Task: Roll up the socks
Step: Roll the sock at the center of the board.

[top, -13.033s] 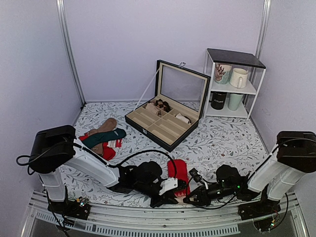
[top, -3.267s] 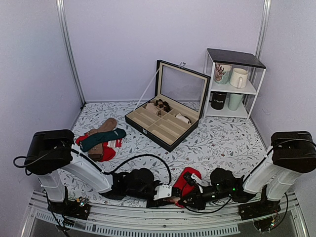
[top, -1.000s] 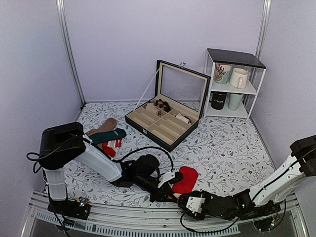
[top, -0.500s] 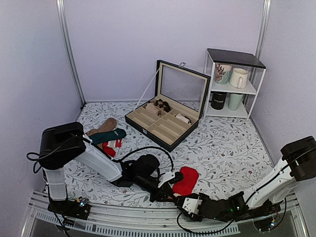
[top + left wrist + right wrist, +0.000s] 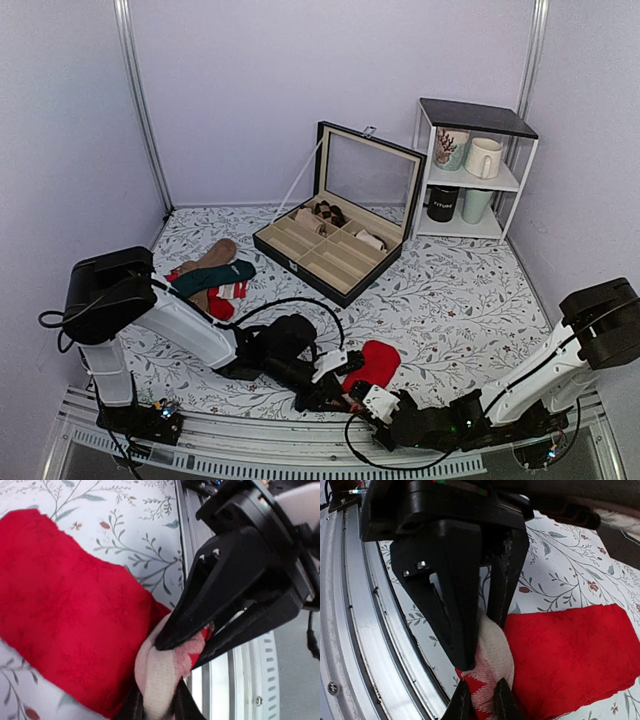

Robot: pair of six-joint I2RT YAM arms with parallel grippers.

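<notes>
The red fuzzy socks [image 5: 373,363] lie near the table's front edge, their beige patterned cuff bunched up at the near end. In the left wrist view the red body [image 5: 65,615] spreads left and the cuff [image 5: 157,677] sits between my fingers. My left gripper [image 5: 157,706] is opening around the cuff. In the right wrist view my right gripper [image 5: 481,703] is shut on the same cuff [image 5: 494,647], with the red body [image 5: 570,655] to its right. Both grippers meet head-on at the cuff: left [image 5: 333,392], right [image 5: 374,401].
A pile of dark green, brown and striped socks [image 5: 208,276] lies at the left. An open black compartment box [image 5: 335,245] stands mid-table, and a white shelf with mugs [image 5: 474,170] at the back right. A metal rail [image 5: 250,440] runs along the front edge, right below both grippers.
The right gripper has slid left along the front edge and closed on the cuff beside the left gripper. The socks' red body still lies flat.
</notes>
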